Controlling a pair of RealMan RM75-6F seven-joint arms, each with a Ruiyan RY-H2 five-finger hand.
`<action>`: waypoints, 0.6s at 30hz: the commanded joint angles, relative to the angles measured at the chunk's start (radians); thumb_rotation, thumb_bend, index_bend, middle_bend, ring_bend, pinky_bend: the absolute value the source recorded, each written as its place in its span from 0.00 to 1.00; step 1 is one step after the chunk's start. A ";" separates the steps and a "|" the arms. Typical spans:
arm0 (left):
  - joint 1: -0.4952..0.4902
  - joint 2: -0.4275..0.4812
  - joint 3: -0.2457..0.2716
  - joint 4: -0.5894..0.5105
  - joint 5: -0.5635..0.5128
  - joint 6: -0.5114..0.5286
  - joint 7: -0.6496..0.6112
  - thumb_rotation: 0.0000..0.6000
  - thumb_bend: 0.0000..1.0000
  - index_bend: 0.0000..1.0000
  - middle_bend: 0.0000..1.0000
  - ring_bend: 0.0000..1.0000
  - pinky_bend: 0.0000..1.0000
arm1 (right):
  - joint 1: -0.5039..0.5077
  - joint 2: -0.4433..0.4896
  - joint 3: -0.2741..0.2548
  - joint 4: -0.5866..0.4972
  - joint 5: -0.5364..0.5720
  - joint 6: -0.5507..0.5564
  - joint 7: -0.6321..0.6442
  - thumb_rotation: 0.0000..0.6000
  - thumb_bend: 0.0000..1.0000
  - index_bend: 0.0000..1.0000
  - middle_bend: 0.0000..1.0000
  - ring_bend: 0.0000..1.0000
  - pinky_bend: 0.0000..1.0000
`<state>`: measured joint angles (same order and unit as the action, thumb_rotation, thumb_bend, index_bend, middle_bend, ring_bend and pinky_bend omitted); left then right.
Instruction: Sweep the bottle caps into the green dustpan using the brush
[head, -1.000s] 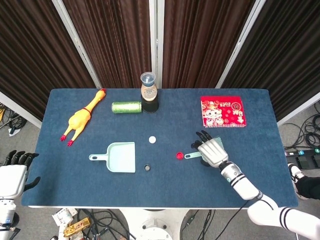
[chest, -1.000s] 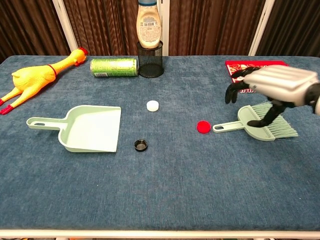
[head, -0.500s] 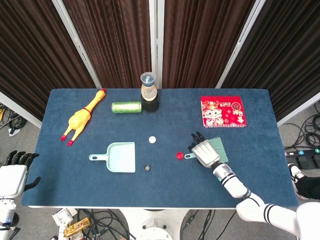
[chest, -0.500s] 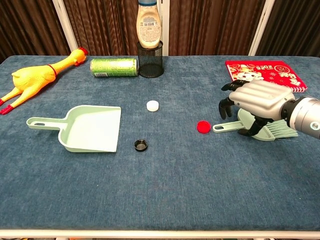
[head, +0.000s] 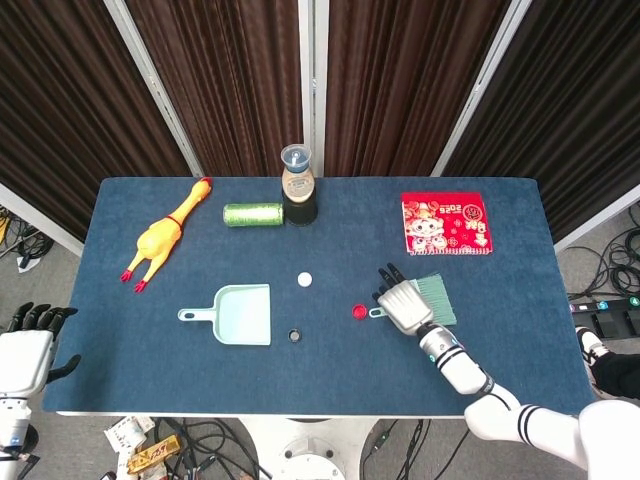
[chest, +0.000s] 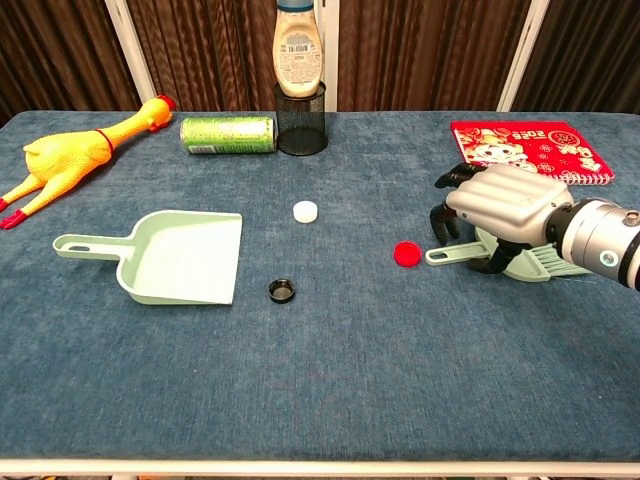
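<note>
The green dustpan (head: 240, 315) (chest: 180, 258) lies left of centre, its mouth facing right. Three caps lie loose on the blue table: a white cap (head: 304, 280) (chest: 305, 211), a black cap (head: 295, 335) (chest: 283, 290) and a red cap (head: 359, 312) (chest: 405, 254). To the red cap's right the green brush (head: 438, 298) (chest: 450, 254) lies flat, handle tip almost touching that cap. My right hand (head: 405, 305) (chest: 500, 200) arches over the brush's base, with fingers curled down on both sides of it. Off the table's left corner, my left hand (head: 28, 340) hangs with nothing in it.
A yellow rubber chicken (head: 160, 238) and a green can (head: 252, 214) lie at the back left. A sauce bottle in a black mesh holder (head: 297, 185) stands at the back centre. A red booklet (head: 446, 224) lies at the back right, just behind the brush.
My right hand has moved left and down over the brush's base, fingers curling closer around it. The brush, caps, dustpan and left hand have not moved.
</note>
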<state>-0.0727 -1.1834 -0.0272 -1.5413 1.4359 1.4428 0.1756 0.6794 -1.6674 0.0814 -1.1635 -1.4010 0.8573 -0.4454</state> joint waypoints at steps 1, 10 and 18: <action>-0.001 -0.002 0.000 0.003 -0.001 -0.002 -0.002 1.00 0.18 0.25 0.26 0.16 0.12 | 0.003 -0.004 -0.003 -0.001 0.005 0.000 -0.011 1.00 0.23 0.43 0.42 0.08 0.05; -0.012 -0.004 -0.004 0.020 0.003 -0.013 -0.012 1.00 0.18 0.25 0.26 0.16 0.12 | 0.008 -0.019 -0.009 0.005 0.024 0.003 -0.039 1.00 0.31 0.51 0.45 0.12 0.07; -0.089 0.021 -0.033 -0.013 0.008 -0.102 -0.045 1.00 0.18 0.25 0.26 0.16 0.12 | -0.003 0.025 0.006 -0.040 0.018 0.058 -0.005 1.00 0.50 0.66 0.57 0.21 0.12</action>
<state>-0.1388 -1.1710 -0.0502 -1.5403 1.4428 1.3682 0.1500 0.6806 -1.6586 0.0803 -1.1876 -1.3791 0.8994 -0.4633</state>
